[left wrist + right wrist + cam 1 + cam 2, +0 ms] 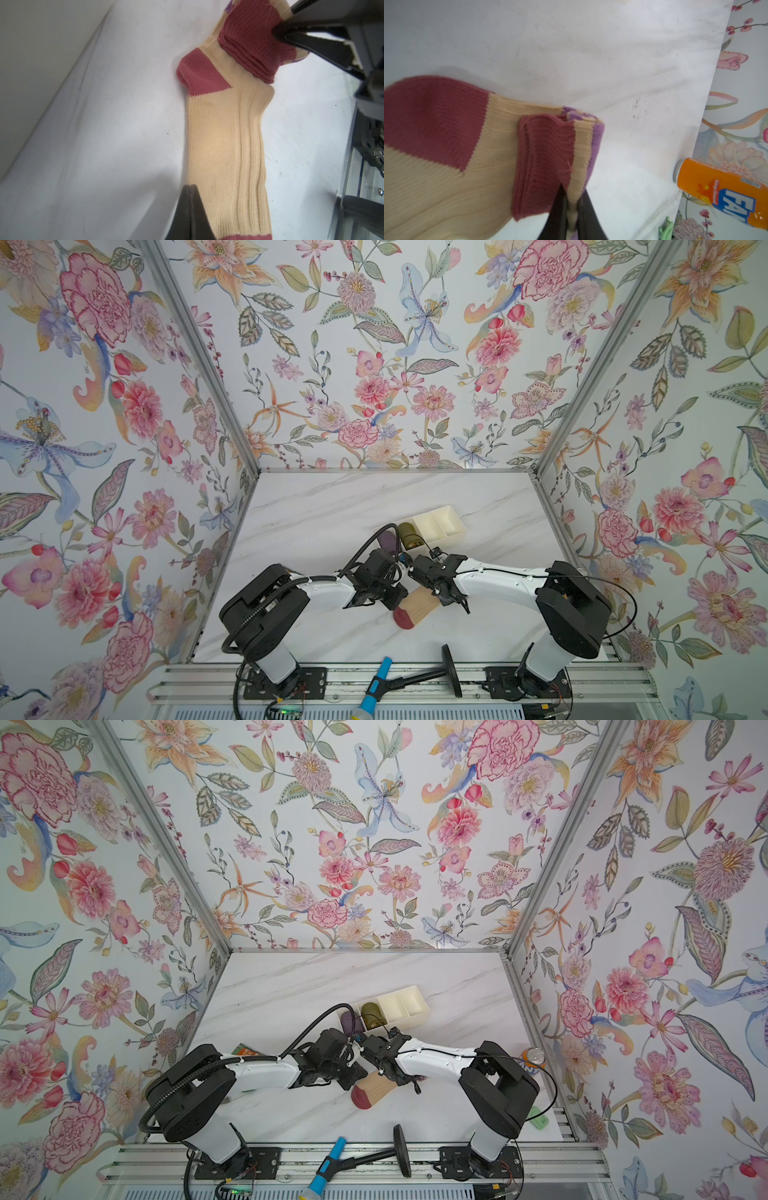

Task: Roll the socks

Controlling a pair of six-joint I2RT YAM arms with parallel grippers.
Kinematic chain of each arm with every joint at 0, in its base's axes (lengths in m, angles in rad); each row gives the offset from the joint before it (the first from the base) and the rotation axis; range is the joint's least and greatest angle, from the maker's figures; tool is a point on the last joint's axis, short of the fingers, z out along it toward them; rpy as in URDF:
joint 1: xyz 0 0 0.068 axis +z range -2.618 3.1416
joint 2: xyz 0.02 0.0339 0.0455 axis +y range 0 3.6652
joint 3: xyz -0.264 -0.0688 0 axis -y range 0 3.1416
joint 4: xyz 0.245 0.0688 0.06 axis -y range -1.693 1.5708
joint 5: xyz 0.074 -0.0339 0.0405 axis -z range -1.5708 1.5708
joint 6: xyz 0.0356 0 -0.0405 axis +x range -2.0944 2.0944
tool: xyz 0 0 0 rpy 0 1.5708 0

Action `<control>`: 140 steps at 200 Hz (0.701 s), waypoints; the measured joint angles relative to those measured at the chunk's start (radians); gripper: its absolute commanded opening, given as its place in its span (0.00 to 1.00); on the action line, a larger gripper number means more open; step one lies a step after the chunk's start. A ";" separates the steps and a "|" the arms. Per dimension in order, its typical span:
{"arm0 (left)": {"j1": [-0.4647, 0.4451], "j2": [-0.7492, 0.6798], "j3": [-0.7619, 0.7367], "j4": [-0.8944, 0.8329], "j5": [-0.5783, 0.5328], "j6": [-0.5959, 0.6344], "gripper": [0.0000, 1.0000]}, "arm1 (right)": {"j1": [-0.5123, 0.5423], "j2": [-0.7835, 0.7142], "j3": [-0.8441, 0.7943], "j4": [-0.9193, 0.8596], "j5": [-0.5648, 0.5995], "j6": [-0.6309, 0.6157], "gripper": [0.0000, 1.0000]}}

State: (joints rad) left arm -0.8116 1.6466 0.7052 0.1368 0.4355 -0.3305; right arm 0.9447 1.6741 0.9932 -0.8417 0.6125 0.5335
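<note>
The socks (pixel 417 608) lie flat on the marble table between both wrists, peach-tan ribbed knit with the maroon toe (pixel 360 1097) pointing toward the front edge. In the left wrist view the maroon heel (pixel 199 72) shows beside the folded-over maroon cuff (pixel 251 37). My right gripper (pixel 572 201) is shut on that folded cuff end, where the purple stripes (pixel 597 135) wrap the fold. My left gripper (pixel 190 187) is shut with nothing between its fingers, its tips at the side edge of the socks' foot part near the toe.
A cream divided tray (pixel 432 526) behind the arms holds an olive-green sock roll (pixel 409 535) and a purple sock roll (pixel 388 541). An orange can (pixel 724 191) and a green object (pixel 540 1118) sit at the table's right edge. A blue-handled tool (pixel 376 686) lies on the front rail.
</note>
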 measured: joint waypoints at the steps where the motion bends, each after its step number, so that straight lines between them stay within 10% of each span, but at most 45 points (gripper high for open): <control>1: 0.000 0.000 0.000 0.000 0.000 0.000 0.00 | 0.001 0.000 0.000 0.000 0.001 0.000 0.12; 140: 0.002 0.031 -0.048 0.111 0.040 -0.069 0.02 | 0.116 0.088 0.046 -0.011 0.070 0.025 0.12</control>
State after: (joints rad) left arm -0.8097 1.6772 0.6571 0.2474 0.4755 -0.3992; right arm 1.0607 1.7622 1.0389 -0.8532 0.6823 0.5583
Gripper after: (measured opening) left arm 0.048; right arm 0.116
